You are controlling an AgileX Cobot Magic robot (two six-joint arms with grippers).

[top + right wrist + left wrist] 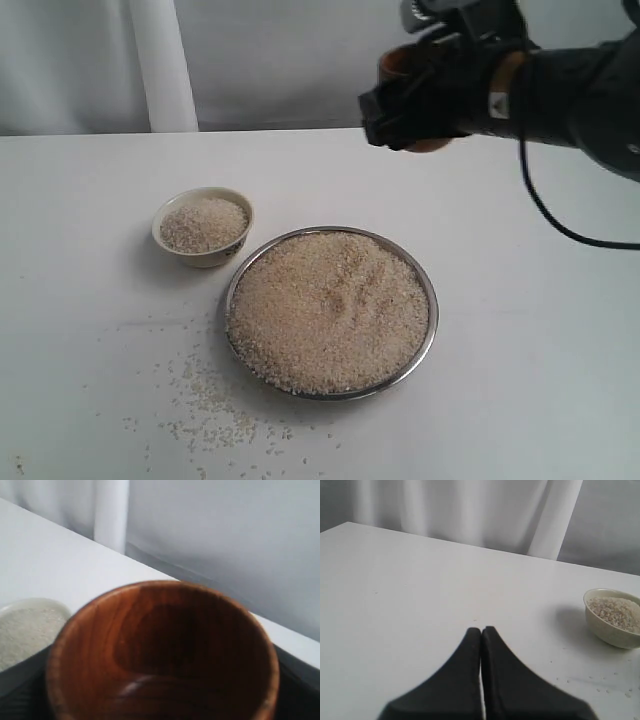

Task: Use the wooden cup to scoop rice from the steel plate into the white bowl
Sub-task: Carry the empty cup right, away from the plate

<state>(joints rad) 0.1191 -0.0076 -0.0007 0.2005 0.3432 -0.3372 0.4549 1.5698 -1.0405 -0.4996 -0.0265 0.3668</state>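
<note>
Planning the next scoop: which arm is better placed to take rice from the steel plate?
Right. The right pincer holds the empty wooden cup, raised beyond the steel plate. The left pincer is shut, holding nothing, over bare table.

Exterior view looks down across the table point(520, 350) toward the curtain point(300, 60), left wrist skims low over it, right wrist sits tight on the wooden cup point(162, 650), all sharing the white bowl point(203, 226).
</note>
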